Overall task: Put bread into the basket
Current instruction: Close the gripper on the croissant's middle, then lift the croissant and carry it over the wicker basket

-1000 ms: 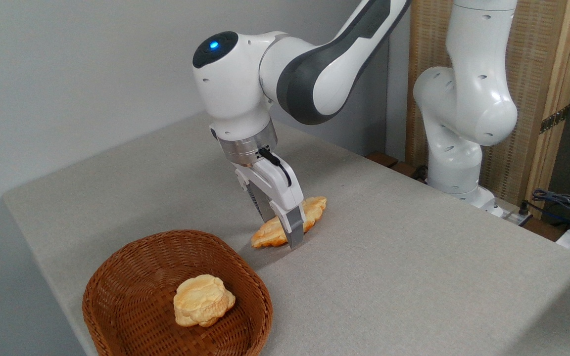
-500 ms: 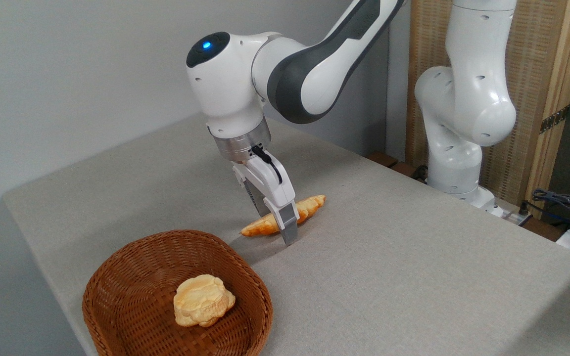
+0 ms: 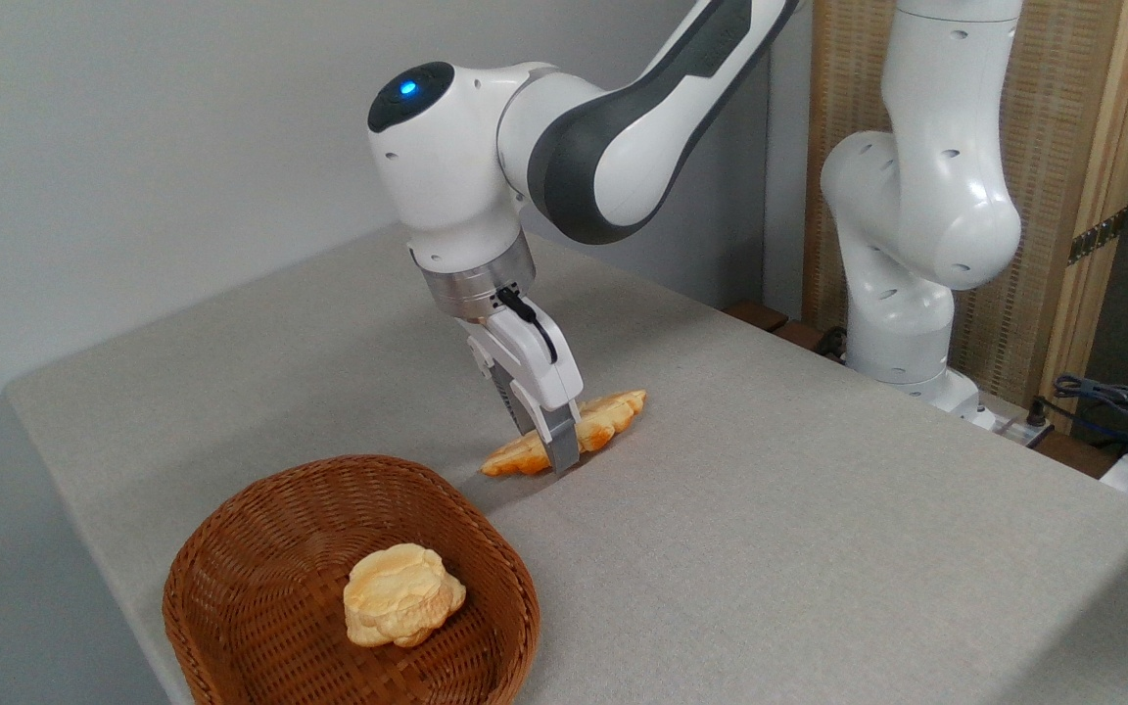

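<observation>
A white robot arm (image 3: 564,127) reaches down from the upper right over a grey cloth-covered table (image 3: 819,548), its gripper (image 3: 549,443) pointing at the tabletop. Below and to the left of the gripper, near the table's front edge, sits a brown woven basket (image 3: 260,548) with a pale lumpy bun (image 3: 402,594) resting inside it. The bread (image 3: 603,421), a flat golden-orange pastry with lobed edges, lies across the gripper's path, one end sticking out to its right and the other to its lower left. The gripper's fingers are drawn in close on either side of the bread's middle and appear to pinch it, though the far finger is mostly hidden. The bread sits at or barely above the table. To do this step well, the grip should likely be firm yet gentle, then lift straight up high enough to clear the basket's rim before moving toward it.
</observation>
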Available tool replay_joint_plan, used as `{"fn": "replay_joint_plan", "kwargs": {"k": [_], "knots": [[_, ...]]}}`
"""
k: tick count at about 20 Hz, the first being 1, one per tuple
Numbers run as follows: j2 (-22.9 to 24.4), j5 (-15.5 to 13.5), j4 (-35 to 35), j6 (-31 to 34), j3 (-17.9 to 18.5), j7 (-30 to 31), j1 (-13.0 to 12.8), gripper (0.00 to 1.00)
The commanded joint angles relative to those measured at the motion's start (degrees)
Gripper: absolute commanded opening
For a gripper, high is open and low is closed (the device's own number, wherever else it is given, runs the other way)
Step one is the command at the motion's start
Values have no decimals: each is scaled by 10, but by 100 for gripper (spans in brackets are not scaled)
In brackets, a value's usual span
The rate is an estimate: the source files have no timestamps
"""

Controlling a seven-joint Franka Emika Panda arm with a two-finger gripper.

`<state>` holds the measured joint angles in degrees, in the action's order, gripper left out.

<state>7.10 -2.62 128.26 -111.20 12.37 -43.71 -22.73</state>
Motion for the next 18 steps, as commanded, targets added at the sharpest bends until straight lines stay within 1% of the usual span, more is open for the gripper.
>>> {"fn": "replay_joint_plan", "kwargs": {"k": [1, 3, 5, 9, 13, 15, 18], "knots": [[-1, -5, -4, 2, 3, -1, -4, 40], [2, -6, -6, 5, 1, 1, -5, 39], [5, -6, -7, 6, -11, 3, -4, 36], [9, -6, -13, 8, -12, 6, -4, 35], [15, -6, -28, 52, -13, 3, -4, 34], [17, -6, -30, 56, -13, 4, -4, 34], [24, -9, -50, 69, -9, 2, -3, 34]]}}
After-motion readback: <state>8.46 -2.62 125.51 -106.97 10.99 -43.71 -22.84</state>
